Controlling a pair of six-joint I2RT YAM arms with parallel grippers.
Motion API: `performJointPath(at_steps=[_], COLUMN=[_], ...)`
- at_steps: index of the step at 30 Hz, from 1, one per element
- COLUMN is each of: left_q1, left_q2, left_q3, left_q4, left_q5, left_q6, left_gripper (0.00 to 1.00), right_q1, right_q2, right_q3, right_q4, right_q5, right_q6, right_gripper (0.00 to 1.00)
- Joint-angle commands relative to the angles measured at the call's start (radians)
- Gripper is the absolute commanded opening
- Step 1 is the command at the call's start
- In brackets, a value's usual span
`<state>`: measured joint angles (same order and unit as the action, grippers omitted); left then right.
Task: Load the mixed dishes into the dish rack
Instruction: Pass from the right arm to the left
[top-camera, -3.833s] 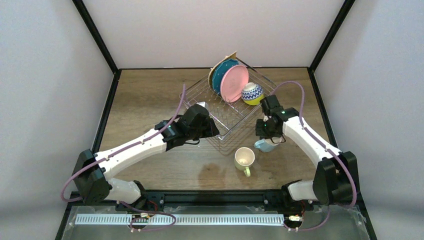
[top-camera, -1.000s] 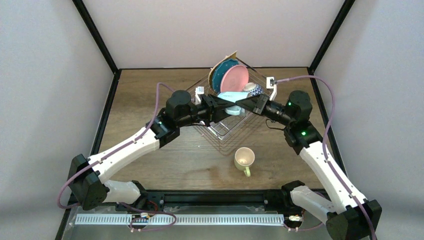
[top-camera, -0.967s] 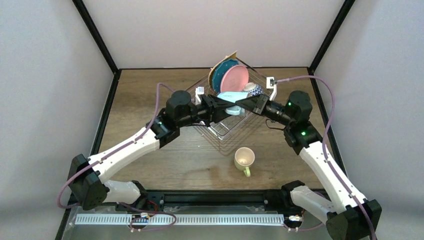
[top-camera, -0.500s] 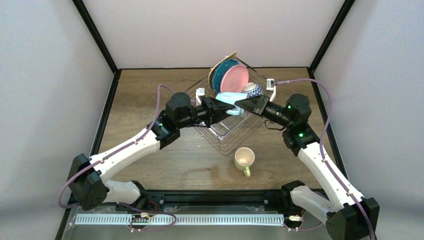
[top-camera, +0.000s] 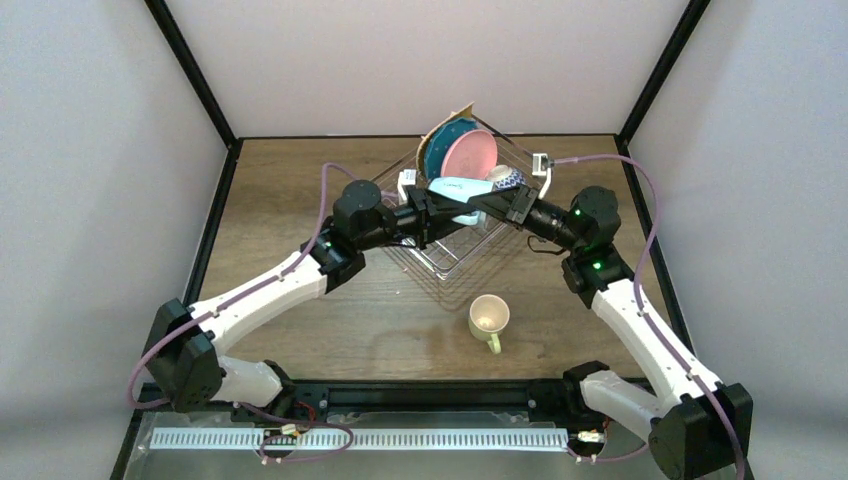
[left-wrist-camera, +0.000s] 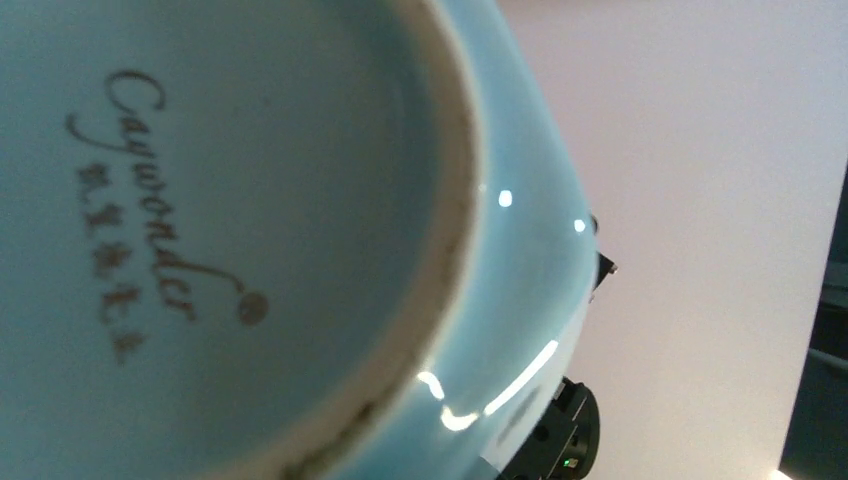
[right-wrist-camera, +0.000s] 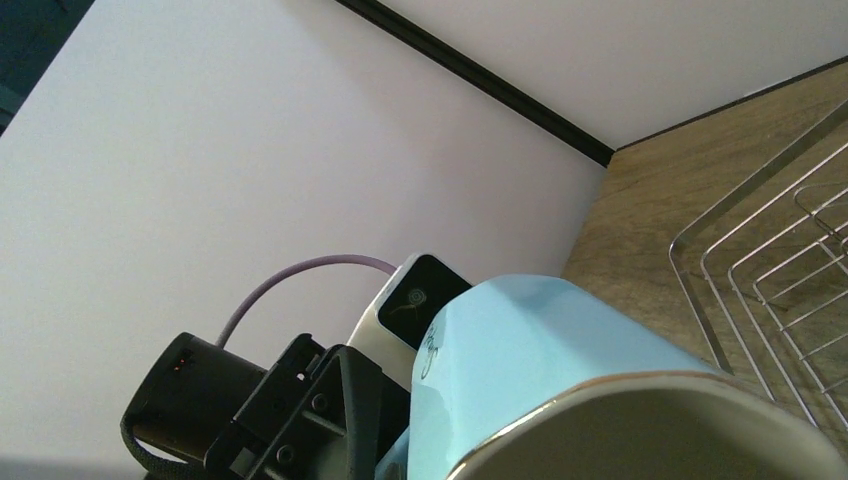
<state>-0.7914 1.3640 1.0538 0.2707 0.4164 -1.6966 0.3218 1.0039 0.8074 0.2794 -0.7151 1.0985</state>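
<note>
From above, the light-blue mug (top-camera: 455, 187) hangs on its side over the dish rack (top-camera: 450, 256), wedged between the left gripper (top-camera: 428, 203) and the right gripper (top-camera: 487, 203). I cannot tell which one clamps it. Only the left wrist view shows its base, stamped with a maker's mark. The right wrist view shows its gold-edged rim. The plates (top-camera: 467, 154) and bowl (top-camera: 508, 179) stand at the rack's far end. The yellow-green mug (top-camera: 489, 318) sits on the wooden table (top-camera: 290, 190), boxed by pale walls.
</note>
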Motion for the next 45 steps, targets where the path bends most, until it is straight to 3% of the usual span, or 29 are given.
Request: performJointPath(at_steps=[1,8,20,24,45], left_q1=[-0.010,0.001,0.033,0.048,0.091], left_q2=[0.046,0.064,0.046,0.029,-0.007], left_q3=[0.021,0.018,0.026,0.031,0.094], left_q4=[0.052,0.039,0.017,-0.007,-0.165], left_q5=[0.077,0.096,0.075,0.056,-0.050], left_q6=[0.047,0.093,0.182,0.213,0.384], left_gripper=[0.43,0.03,0.03,0.03,0.03], right_q1=[0.015,0.015,0.014,0.014,0.015], right_q2=[0.006,0.010,0.007,-0.002,-0.012], right_q3=[0.008,0.006,0.028,0.049,0.075], right_q4=[0.141,0.141,0.066,-0.010,-0.156], right_q5=[-0.068,-0.075,-0.064,-0.049,-0.006], right_q6=[0.064,0.065,0.016,-0.035,-0.146], right_gripper=[0.01,0.01,0.01,0.15,0.37])
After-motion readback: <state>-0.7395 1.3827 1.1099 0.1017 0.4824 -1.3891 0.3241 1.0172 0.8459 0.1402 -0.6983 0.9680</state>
